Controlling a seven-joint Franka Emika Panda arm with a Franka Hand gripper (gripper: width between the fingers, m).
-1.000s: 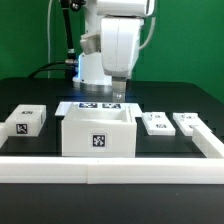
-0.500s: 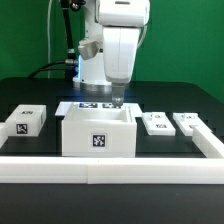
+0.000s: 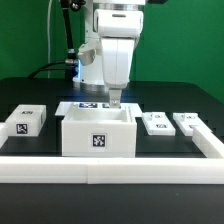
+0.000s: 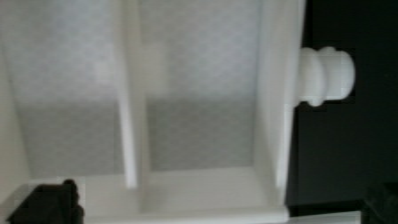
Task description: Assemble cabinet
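One black bench [image 3: 30,92] carried one large white open-topped plastic cabinet [image 3: 97,140] at its middle, just behind a white front rail [image 3: 110,166]. The pincer [image 3: 115,99] hung spread, pinching nothing, above the cabinet's rear edge. Three small white tagged blocks lay apart: one block [image 3: 26,121] on the exterior view's left, two [image 3: 156,124] [image 3: 187,123] on its right.

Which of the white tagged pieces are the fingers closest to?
The cabinet, the big open box in the middle: the fingers hang right above its far wall. The small block and the two small panels lie off to the sides.
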